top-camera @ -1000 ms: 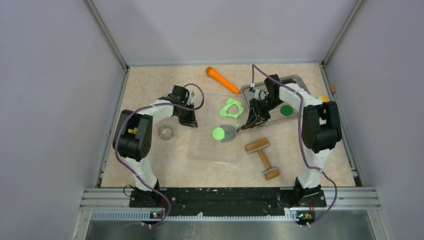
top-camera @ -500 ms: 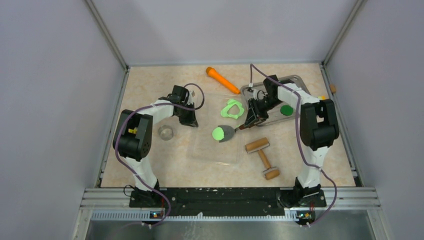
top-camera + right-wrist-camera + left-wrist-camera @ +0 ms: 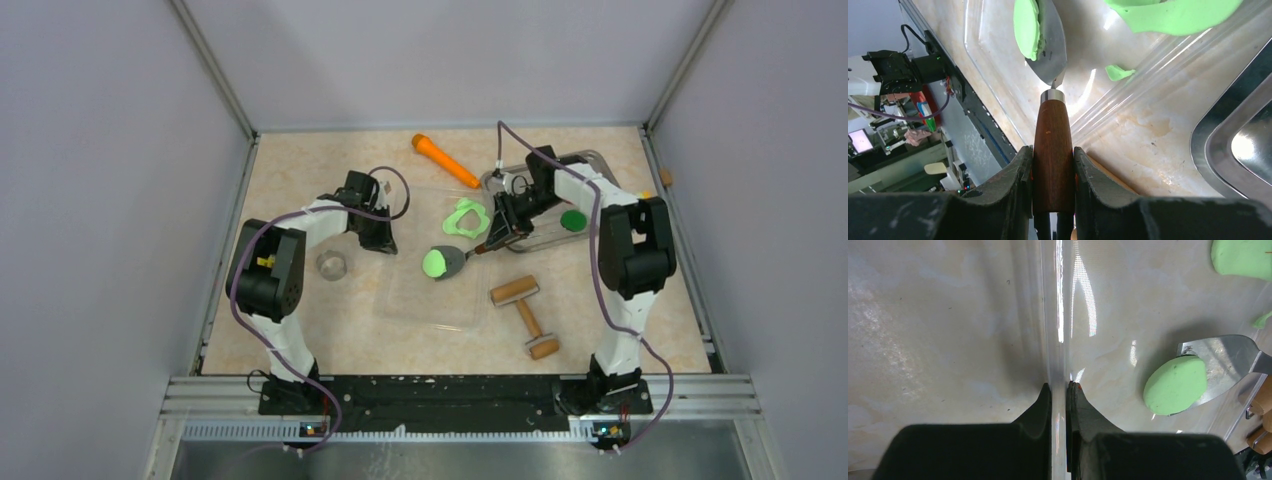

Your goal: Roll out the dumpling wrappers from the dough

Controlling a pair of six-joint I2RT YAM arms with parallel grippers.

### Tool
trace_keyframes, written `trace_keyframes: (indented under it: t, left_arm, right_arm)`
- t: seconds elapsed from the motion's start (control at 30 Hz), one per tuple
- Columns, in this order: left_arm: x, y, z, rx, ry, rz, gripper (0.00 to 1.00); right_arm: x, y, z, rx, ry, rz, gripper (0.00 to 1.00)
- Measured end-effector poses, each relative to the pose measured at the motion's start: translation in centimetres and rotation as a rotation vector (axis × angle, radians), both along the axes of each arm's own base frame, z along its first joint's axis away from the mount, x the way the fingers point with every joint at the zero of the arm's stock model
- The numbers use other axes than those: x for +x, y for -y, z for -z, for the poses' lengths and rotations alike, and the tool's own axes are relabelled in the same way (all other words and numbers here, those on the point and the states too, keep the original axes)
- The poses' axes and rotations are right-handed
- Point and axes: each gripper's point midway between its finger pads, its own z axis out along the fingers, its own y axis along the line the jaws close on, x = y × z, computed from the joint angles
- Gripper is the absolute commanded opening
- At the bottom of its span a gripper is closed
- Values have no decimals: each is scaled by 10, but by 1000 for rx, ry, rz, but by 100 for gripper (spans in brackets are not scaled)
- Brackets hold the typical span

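A lime-green dumpling wrapper [image 3: 435, 263] lies on the metal blade of a spatula [image 3: 455, 261] over the clear plastic tray [image 3: 430, 305]. My right gripper [image 3: 497, 237] is shut on the spatula's wooden handle [image 3: 1053, 145]. In the right wrist view the wrapper [image 3: 1026, 27] sits on the blade [image 3: 1050, 50]. The dough [image 3: 465, 218], a thin sheet with a round hole, lies further back in the tray. My left gripper [image 3: 1059, 385] is shut on the tray's raised rim [image 3: 1060, 315], with the wrapper [image 3: 1175, 385] to its right.
A metal tray [image 3: 600, 160] at the back right holds a dark green disc [image 3: 573, 220]. An orange tool [image 3: 445, 160] lies at the back, a wooden rolling pin [image 3: 527, 315] near the front right, and a round cutter [image 3: 331, 264] by the left arm. A dough scrap [image 3: 1118, 72] lies in the clear tray.
The right gripper has drawn the spatula slightly back, and the wrapper on it has shifted a little with it. The left arm has stayed still.
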Motion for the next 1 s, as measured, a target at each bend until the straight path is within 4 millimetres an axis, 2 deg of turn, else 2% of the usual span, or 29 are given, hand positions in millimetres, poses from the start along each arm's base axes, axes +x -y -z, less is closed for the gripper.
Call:
trace_keyframes:
  t: [0.27, 0.43, 0.57, 0.73, 0.87, 0.93, 1.0]
  left_arm:
    - [0, 1, 0, -1, 5, 12, 0]
    - [0, 2, 0, -1, 8, 21, 2]
    - [0, 2, -1, 2, 9, 27, 4]
    - [1, 2, -3, 5, 13, 36, 6]
    - [1, 2, -4, 5, 15, 38, 7]
    - [1, 2, -4, 3, 15, 38, 7]
    - [1, 3, -4, 0, 14, 40, 7]
  right_arm:
    - [0, 1, -20, 12, 46, 3, 0]
    - [6, 15, -38, 18, 91, 38, 0]
    - [30, 48, -52, -5, 148, 125, 0]
    - [63, 113, -73, -74, 233, 266, 0]
    - [80, 156, -91, -132, 288, 359, 0]
    - [87, 172, -97, -157, 307, 396, 0]
    - [93, 179, -97, -174, 305, 411, 0]
